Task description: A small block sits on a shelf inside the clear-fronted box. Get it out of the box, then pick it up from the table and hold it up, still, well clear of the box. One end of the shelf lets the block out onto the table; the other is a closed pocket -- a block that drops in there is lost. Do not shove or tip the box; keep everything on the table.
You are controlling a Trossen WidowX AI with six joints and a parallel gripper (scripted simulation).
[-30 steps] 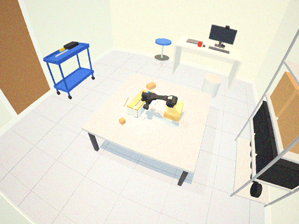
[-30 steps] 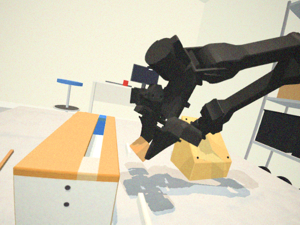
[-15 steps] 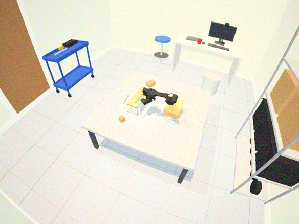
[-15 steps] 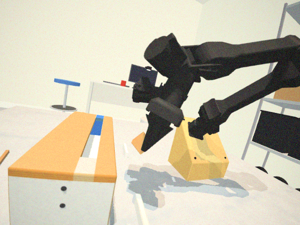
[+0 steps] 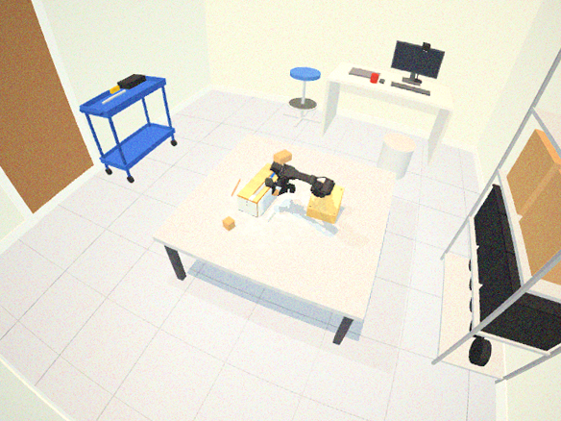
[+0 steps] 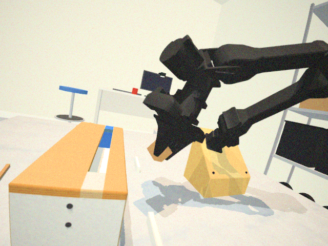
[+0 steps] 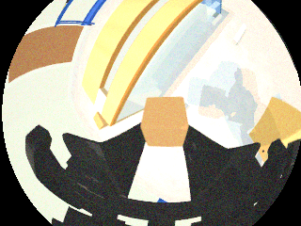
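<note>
The small tan block (image 6: 160, 158) (image 7: 165, 120) is between my gripper's fingers, held in the air above the table and off to the right of the box. My gripper (image 6: 164, 151) (image 7: 165, 126) (image 5: 276, 184) is shut on it and points down at a slant. The box (image 6: 66, 159) (image 5: 251, 190) (image 7: 126, 56) has an orange top with a long slot and white end walls. It stands upright on the table (image 5: 278, 248). A blue patch (image 6: 106, 139) shows at the slot's far end.
The arm's yellow base (image 6: 217, 169) (image 5: 326, 206) stands right of the box. Two other tan blocks (image 5: 281, 155) (image 5: 228, 222) lie on the table, and a thin orange stick (image 5: 234, 187) (image 6: 3, 169) lies left of the box.
</note>
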